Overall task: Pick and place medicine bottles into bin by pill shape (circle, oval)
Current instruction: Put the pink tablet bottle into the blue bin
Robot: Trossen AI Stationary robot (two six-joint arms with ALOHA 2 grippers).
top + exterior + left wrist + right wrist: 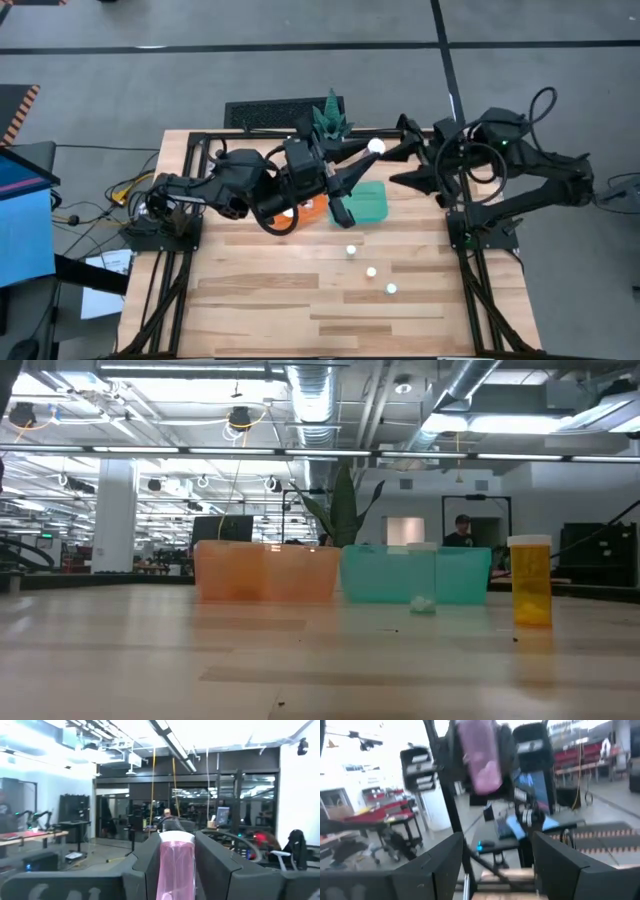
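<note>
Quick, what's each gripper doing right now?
Left gripper: closed on a pink medicine bottle.
Right gripper: open, holding nothing.

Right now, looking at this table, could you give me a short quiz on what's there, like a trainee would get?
1. True or false: the left tool grips a pink bottle.
2. How many white-capped bottles form the diagonal row on the table?
3. The bin beside the orange bin is: A teal, B red, C black.
Key: 1 true; 2 three; 3 A, the teal bin.
</note>
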